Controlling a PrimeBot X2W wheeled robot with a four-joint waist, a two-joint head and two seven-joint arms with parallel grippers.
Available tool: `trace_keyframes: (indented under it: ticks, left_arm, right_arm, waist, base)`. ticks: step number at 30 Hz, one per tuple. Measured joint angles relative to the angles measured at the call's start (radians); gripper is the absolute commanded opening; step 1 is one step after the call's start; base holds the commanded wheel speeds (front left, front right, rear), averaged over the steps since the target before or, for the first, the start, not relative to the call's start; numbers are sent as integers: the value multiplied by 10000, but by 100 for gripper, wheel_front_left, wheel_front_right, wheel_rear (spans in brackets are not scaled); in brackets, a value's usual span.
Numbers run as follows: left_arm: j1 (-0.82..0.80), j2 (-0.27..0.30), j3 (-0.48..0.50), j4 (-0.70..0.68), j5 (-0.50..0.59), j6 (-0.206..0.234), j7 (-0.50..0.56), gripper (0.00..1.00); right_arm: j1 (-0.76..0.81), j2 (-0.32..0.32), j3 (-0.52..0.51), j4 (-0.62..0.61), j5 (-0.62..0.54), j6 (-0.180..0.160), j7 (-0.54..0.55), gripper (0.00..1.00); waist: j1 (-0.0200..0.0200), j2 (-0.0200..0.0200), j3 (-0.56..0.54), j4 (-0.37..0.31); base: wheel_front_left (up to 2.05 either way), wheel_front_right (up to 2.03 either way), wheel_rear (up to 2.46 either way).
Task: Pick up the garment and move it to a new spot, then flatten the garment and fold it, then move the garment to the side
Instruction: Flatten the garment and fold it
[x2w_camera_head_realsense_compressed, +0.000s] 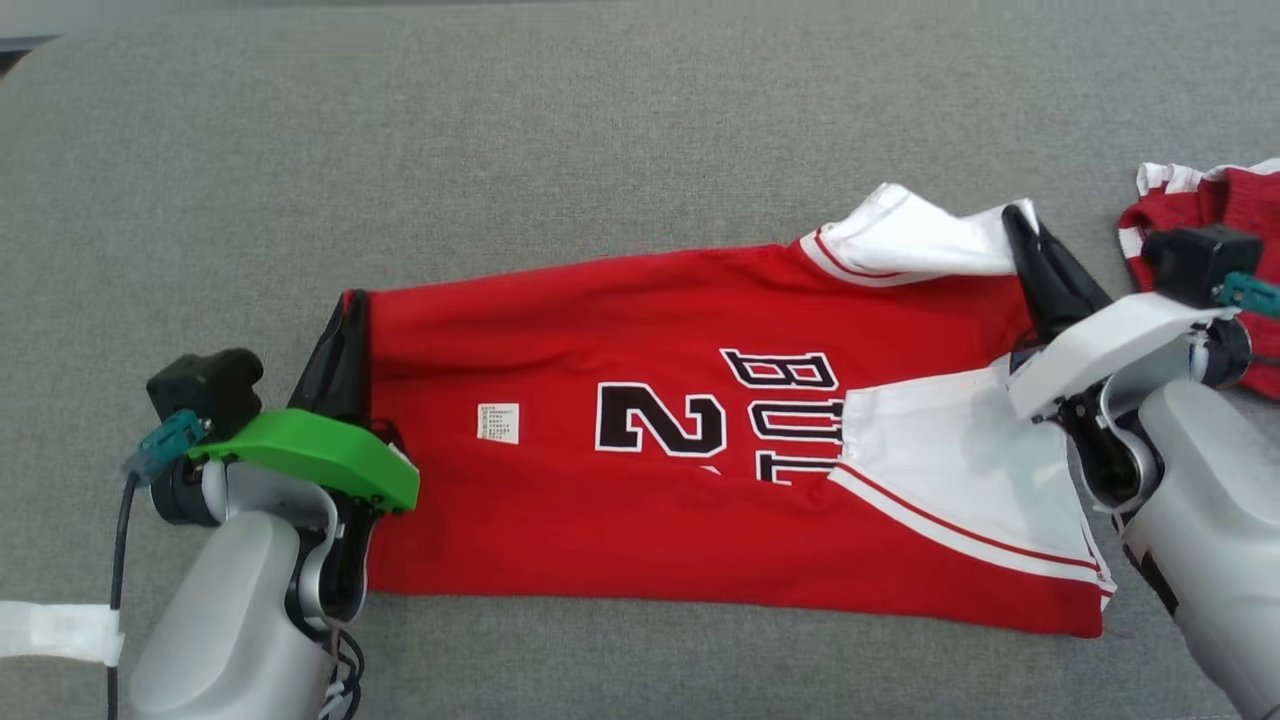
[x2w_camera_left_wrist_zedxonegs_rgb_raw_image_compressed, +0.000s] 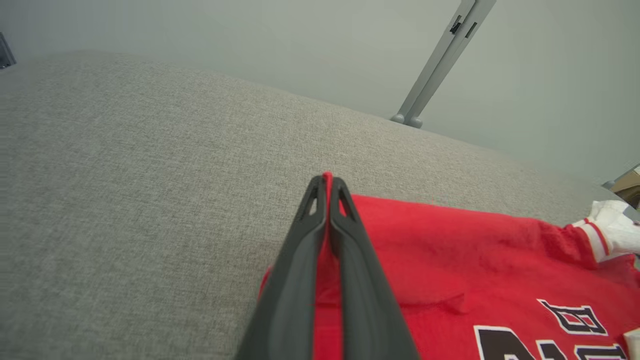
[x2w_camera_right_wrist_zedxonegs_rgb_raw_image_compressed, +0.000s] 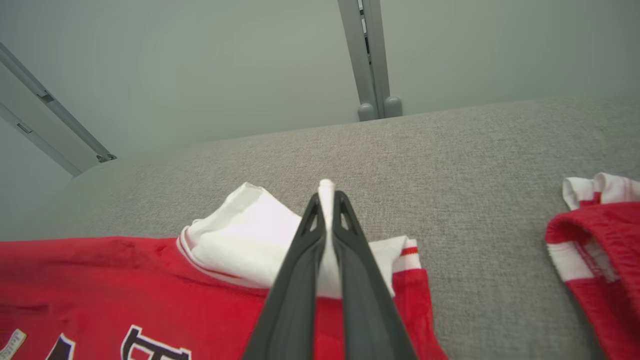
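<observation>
The garment (x2w_camera_head_realsense_compressed: 650, 500) is a red basketball jersey with black-and-white lettering and white sleeve parts, spread sideways across the grey surface. My left gripper (x2w_camera_head_realsense_compressed: 345, 305) is shut on the jersey's far left corner; red cloth shows pinched between its dark fingers (x2w_camera_left_wrist_zedxonegs_rgb_raw_image_compressed: 300, 260). My right gripper (x2w_camera_head_realsense_compressed: 1025, 225) is shut on the white sleeve (x2w_camera_head_realsense_compressed: 910, 240) at the far right corner, with white fabric squeezed between the fingers (x2w_camera_right_wrist_zedxonegs_rgb_raw_image_compressed: 360, 270). The red body of the garment (x2w_camera_left_wrist_zedxonegs_rgb_raw_image_compressed: 475, 260) stretches between the two grips, and the white sleeve (x2w_camera_right_wrist_zedxonegs_rgb_raw_image_compressed: 240, 235) bunches up left of the right fingers.
A second red-and-white garment (x2w_camera_head_realsense_compressed: 1225, 215) lies crumpled at the right edge, close behind my right wrist, also seen as a red heap (x2w_camera_right_wrist_zedxonegs_rgb_raw_image_compressed: 600, 250). The grey fabric surface (x2w_camera_head_realsense_compressed: 500, 150) stretches far beyond the jersey. Grey frame posts (x2w_camera_right_wrist_zedxonegs_rgb_raw_image_compressed: 372, 60) stand past the far edge.
</observation>
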Motion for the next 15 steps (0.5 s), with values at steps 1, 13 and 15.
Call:
trace_keyframes:
  ticks: [1,13,15]
  left_arm:
    - [164,19,40,-42,-82,2,-4,0]
    - [1912,61,424,-347,-516,107,-79,0]
    - [2095,54,380,-357,-518,125,-79,0]
  right_arm:
    - [215,23,0,-100,-12,0,25,0]
    - [2081,61,-433,-1183,-368,82,115,0]
    - [2271,33,-458,-1358,-637,84,119,0]
  waist:
    - [0,0,-108,-31]
    - [0,0,-974,-428]
    - [0,0,-1062,-509]
  base:
    - [0,0,0]
    - [0,0,0]
    - [0,0,0]
